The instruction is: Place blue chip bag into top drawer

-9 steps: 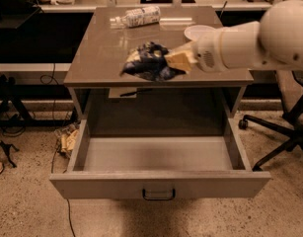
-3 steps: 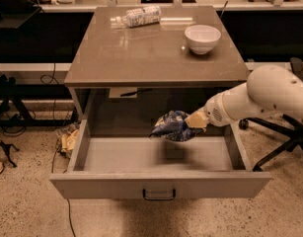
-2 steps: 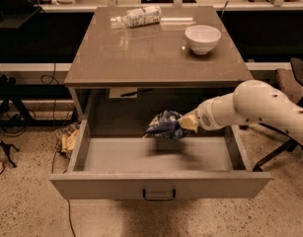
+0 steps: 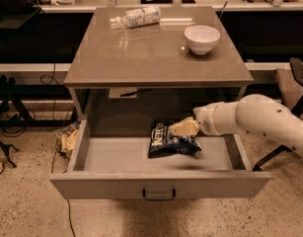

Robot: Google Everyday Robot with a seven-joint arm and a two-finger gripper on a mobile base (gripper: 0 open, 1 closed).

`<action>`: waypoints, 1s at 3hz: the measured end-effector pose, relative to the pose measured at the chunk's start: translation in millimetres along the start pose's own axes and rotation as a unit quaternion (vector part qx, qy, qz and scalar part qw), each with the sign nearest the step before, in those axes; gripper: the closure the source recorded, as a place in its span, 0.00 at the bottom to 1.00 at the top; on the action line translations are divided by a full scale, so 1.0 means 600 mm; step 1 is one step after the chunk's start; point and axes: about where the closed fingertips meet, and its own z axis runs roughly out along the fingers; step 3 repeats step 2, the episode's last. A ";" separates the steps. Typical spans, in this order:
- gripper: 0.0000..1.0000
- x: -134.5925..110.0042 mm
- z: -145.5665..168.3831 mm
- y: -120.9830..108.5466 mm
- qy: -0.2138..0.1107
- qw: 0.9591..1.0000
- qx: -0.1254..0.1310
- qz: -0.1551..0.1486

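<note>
The blue chip bag [image 4: 171, 142] is a crumpled dark-blue foil bag with white lettering. It lies on the floor of the open top drawer [image 4: 111, 154], right of its middle. The drawer is pulled fully out, with a plain grey front panel and a small dark handle [image 4: 159, 195]. My gripper [image 4: 184, 128] reaches in from the right on a white arm, inside the drawer, at the bag's upper right edge and touching or nearly touching it.
The grey table top [image 4: 151, 53] above the drawer carries a white bowl [image 4: 202, 38] at the right and a clear plastic bottle [image 4: 136, 18] lying at the back. An office chair [image 4: 291, 83] stands to the right. Cables and debris [image 4: 67, 139] lie on the floor at the left.
The gripper has carried the bag from the table top down into the drawer. In the last second the bag went lower and now rests on the drawer floor.
</note>
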 end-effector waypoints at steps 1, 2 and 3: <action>0.00 -0.003 -0.103 0.009 -0.039 0.998 0.048 0.000; 0.00 0.002 -0.210 0.028 -0.059 0.994 0.090 0.009; 0.00 0.002 -0.210 0.028 -0.059 0.994 0.090 0.009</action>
